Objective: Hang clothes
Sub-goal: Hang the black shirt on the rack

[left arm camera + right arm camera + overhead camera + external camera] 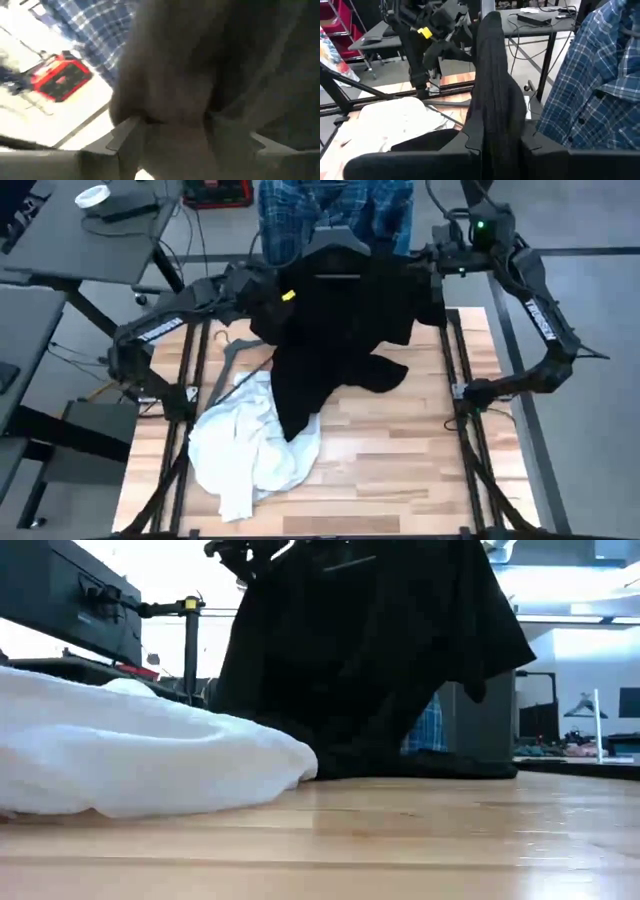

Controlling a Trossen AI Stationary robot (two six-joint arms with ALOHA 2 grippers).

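The black top [330,330] hangs spread between my two grippers above the table's far half. Its lower end [300,415] lies on the wood, and a dark hanger [336,248] shows at its far edge. My left gripper [272,292] is at the top's left side and my right gripper [432,262] at its right side, the right shut on it, the left still closing around it. The white top [245,445] lies crumpled on the table at the near left. The plaid shirt [335,210] hangs beyond the far edge. My left gripper is closing on a bunched fold of the black top [175,115] between its two fingers [125,142], coming from the table's left. The cloth fills the gap between them; how many layers, I cannot tell. My right gripper pinches a narrow upright fold of the black top [495,125] between its two fingers [470,142], coming from the table's right. The cloth stands up past the fingers and drapes down toward the table.
A second thin hanger [232,350] lies on the table at the far left, beside the white top. Dark frame rails [460,390] run along the table's left and right edges. A red box [215,190] and desks stand beyond. Bare wood [400,460] shows at the near right.
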